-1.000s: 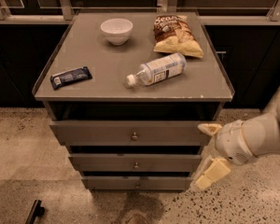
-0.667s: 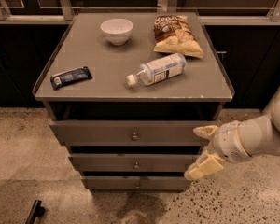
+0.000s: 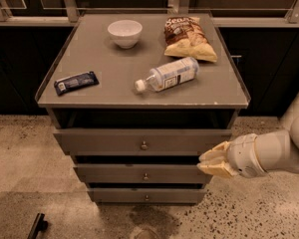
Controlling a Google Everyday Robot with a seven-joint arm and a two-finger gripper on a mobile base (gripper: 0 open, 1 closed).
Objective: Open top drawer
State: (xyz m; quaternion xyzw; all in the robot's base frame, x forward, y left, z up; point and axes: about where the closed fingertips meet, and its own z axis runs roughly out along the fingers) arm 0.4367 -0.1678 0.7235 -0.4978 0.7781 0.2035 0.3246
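The top drawer [image 3: 99,142] sits directly under the surface [image 3: 107,59], and nothing touches its knob [image 3: 144,145]. The gripper [image 3: 209,163] hangs off the top drawer's right end, a little below its front (near, not touching), jaws still closing on nothing. Above the top drawer lie a bowl [image 3: 124,32], chip bag [image 3: 189,39], bottle [image 3: 168,74] and snack bar [image 3: 75,82].

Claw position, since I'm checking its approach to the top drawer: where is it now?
In the camera view, the claw sits lower right, near the right end of the top drawer, well right of its knob.
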